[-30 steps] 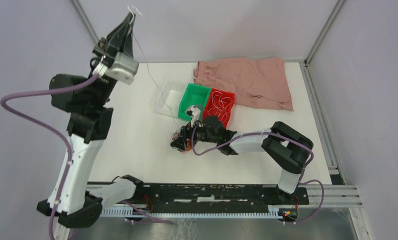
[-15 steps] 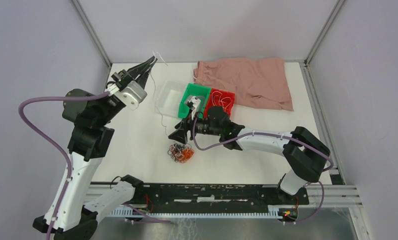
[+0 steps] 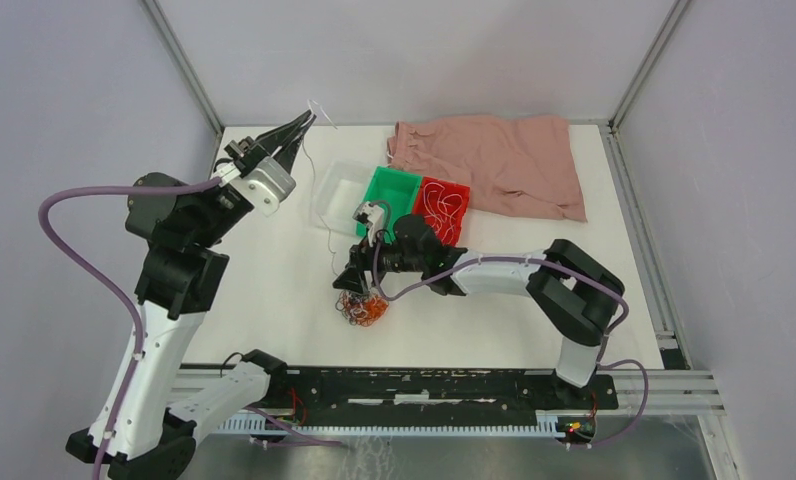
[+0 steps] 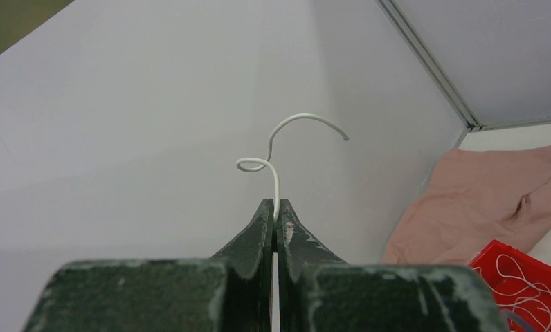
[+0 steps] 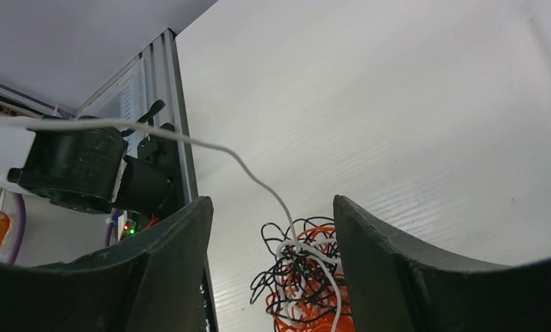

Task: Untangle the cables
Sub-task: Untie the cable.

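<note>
A fist-sized tangle of orange, black and white cables (image 3: 362, 307) lies on the white table, also in the right wrist view (image 5: 307, 277). My left gripper (image 3: 307, 119) is raised at the back left, shut on a white cable (image 4: 276, 187) whose curly end (image 4: 297, 124) sticks out past the tips. That white cable (image 3: 326, 215) runs down to the tangle. My right gripper (image 3: 352, 283) is open just above the tangle, which sits between its fingers (image 5: 387, 256), apart from them.
A clear bin (image 3: 332, 196), a green bin (image 3: 388, 192) and a red bin (image 3: 460, 193) holding white cables stand mid-table. A pink cloth (image 3: 504, 160) lies at the back right. The left arm's purple cable (image 3: 74, 240) loops on the left.
My left gripper came down from high up to the back left with the white cable. My right gripper lifted off the tangle, then moved back down just above it.
</note>
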You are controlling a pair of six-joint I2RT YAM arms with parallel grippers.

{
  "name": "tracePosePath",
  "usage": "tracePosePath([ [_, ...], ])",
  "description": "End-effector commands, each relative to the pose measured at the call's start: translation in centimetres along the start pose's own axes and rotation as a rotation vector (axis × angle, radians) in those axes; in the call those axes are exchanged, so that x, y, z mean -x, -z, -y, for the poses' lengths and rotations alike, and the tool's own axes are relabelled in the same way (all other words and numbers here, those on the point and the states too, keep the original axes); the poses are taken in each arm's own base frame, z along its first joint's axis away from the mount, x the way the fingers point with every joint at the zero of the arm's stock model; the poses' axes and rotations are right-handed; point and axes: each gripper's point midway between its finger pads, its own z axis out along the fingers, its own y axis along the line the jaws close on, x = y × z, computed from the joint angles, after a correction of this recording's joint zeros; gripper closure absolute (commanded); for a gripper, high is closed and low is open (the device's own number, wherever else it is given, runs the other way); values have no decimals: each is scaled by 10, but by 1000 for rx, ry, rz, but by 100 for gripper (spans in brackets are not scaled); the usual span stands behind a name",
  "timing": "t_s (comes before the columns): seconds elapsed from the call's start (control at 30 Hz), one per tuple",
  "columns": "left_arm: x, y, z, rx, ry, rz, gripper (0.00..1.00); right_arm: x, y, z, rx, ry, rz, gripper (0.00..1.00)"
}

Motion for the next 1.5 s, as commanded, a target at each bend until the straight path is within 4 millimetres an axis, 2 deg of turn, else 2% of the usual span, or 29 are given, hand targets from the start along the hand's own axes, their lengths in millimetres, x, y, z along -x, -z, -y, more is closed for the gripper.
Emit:
tracePosePath([
  [0.0, 22, 3, -18, 46, -21, 41, 97, 24, -20, -5, 46, 44, 55, 31],
  [0.1, 20, 5, -18, 51, -21, 24, 97, 25, -30, -1, 46, 30, 56, 41],
  [0.13, 17, 6, -17, 51, -19, 14, 97, 27, -32, -1, 50, 28, 64, 48],
  [0.23, 4, 13, -12, 56, 3, -45, 97, 36, -34, -4, 66, 15, 83, 78],
  [0.3, -16, 21, -4, 67, 48, -119, 97, 43, -29, -8, 71, 9, 104, 90],
  [0.4, -60, 41, 17, 99, 162, -277, 94, 55, -12, -11, 61, 3, 164, 95],
  [0.47, -87, 58, 45, 74, 254, -372, 88, 65, 1, -16, 73, -9, 209, 95],
  [0.53, -113, 75, 85, 13, 366, -445, 78, 69, 10, -21, 92, -18, 226, 95],
  [0.6, -124, 90, 127, -102, 474, -487, 65, 70, 14, -27, 109, -24, 226, 95],
  [0.7, -131, 111, 186, -333, 574, -523, 53, 72, 19, -33, 132, -44, 238, 95],
  [0.8, -143, 135, 225, -526, 580, -589, 44, 69, 23, -34, 129, -54, 235, 95],
  [0.87, -152, 147, 240, -607, 572, -636, 39, 66, 26, -33, 113, -58, 228, 95],
  [1.0, -150, 159, 258, -730, 587, -636, 32, 60, 33, -28, 68, -47, 208, 96],
  [1.1, -155, 155, 262, -712, 610, -625, 32, 61, 38, -31, 64, -32, 206, 96],
  [1.23, -180, 134, 245, -534, 566, -636, 33, 59, 41, -34, 68, -14, 188, 96],
  [1.33, -189, 122, 232, -446, 550, -646, 34, 56, 42, -34, 70, -11, 175, 96],
  [1.47, -170, 117, 239, -535, 615, -602, 35, 54, 44, -32, 55, -1, 168, 97],
])
